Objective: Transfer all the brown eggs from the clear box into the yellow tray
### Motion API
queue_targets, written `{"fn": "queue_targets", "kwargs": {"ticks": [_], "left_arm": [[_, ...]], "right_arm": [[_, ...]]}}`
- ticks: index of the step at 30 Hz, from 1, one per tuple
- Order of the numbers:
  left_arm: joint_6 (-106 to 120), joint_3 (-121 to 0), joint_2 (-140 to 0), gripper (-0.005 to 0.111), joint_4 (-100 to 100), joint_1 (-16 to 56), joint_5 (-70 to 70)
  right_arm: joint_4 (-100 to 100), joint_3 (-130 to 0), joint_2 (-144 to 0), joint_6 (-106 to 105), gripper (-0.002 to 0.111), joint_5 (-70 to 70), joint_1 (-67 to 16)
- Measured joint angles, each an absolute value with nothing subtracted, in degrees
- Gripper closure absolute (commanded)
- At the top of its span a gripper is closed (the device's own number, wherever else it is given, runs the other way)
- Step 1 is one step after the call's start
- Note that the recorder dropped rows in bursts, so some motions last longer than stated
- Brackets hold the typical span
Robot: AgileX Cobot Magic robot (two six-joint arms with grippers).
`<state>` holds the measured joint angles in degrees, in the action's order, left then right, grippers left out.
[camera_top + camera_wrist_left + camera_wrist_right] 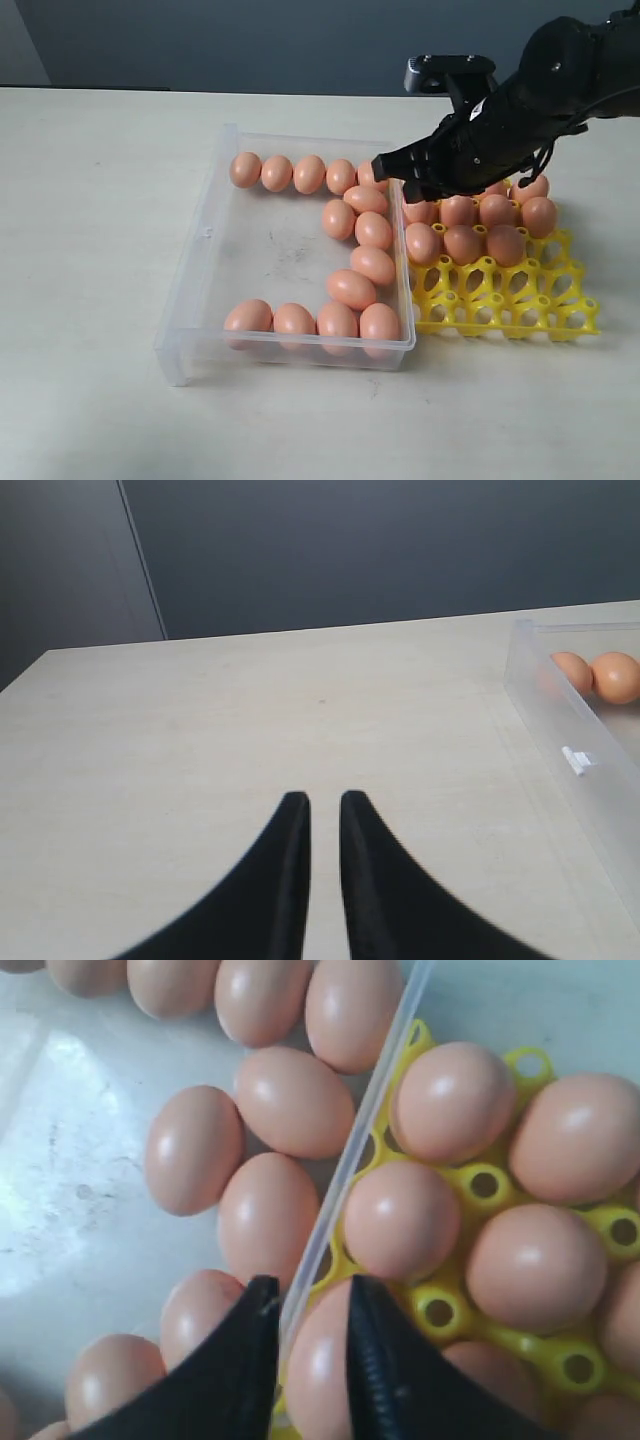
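Looking first at the exterior view, I see the clear box (205, 235) at the middle of the tabletop (100, 200). It is a shallow bin of transparent plastic with rounded corners, a flanged rim and a scuffed floor. The brown eggs (373, 231) are smooth, softly shiny, peach-tan ovals. One row lies along the box's far wall, a loose line runs down its right side, and four sit against the near wall. The yellow tray (500, 300) is glossy plastic moulded into round cups with pointed posts. It stands just beside the box's right wall, with eggs in its far cups and its near rows bare. The black right arm (500, 120) hangs over the tray's far left corner. The tabletop is pale, matte and faintly grained, and a dark grey-blue wall (250, 40) rises behind it.

In the left wrist view, the left gripper (325, 800) hangs over bare tabletop, well apart from the box. Its curved black fingers are drawn nearly together with only a slit between them, holding nothing. Two eggs show through the box's cloudy wall.

In the right wrist view, the right gripper (308, 1295) straddles the box's thin wall where it meets the tray. Its ribbed fingers stand a narrow way apart and I see nothing pinched between them. One finger is over an egg in the box and the other over one seated in the tray.
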<state>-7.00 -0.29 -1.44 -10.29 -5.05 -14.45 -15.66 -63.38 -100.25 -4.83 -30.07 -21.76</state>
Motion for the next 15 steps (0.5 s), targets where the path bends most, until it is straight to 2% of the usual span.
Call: {"fn": "queue_targets", "kwargs": {"ticks": [15], "left_arm": [[-7.0,-0.3,-1.4,0.095,-10.3,-5.0,-14.4]], "right_arm": [[-8.2,-63.4,-104.0,-4.2,0.108,-33.4,-22.4]]}}
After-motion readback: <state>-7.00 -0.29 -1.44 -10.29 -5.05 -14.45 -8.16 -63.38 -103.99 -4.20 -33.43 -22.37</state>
